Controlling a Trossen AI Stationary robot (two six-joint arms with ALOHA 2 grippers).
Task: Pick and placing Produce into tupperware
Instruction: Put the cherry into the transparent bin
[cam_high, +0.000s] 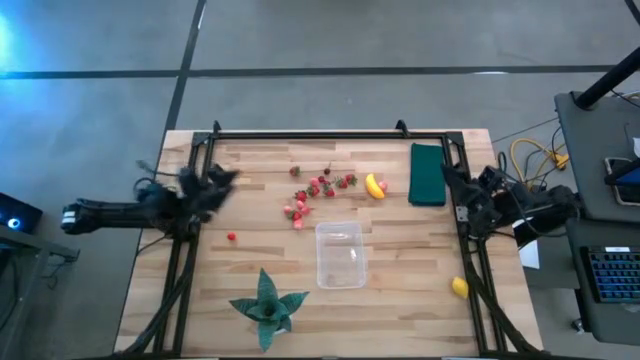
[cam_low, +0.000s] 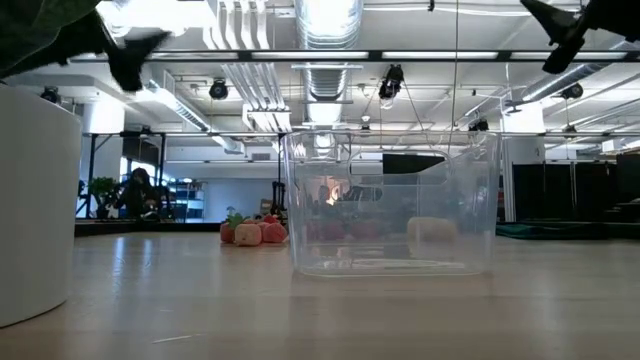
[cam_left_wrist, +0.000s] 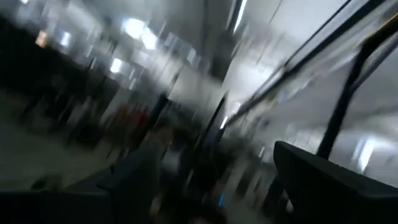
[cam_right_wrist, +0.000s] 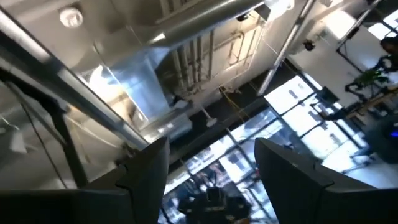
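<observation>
The left gripper (cam_high: 222, 181) hung at the table's left edge, well left of the tupperware (cam_high: 340, 254), fingers spread and holding nothing. The right gripper (cam_high: 452, 180) waited at the right edge, likewise parted and empty. The strawberries (cam_high: 318, 190) lay just beyond the tupperware, the banana (cam_high: 374, 186) beside them, the lemon (cam_high: 459, 287) to its right.

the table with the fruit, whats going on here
Nothing is being handled yet. The clear plastic rectangular container sits empty mid-table, with small red strawberry pieces, a yellow banana and a yellow lemon loose on the wood. The left claw and right claw hold nothing, both open, at opposite table edges.
</observation>
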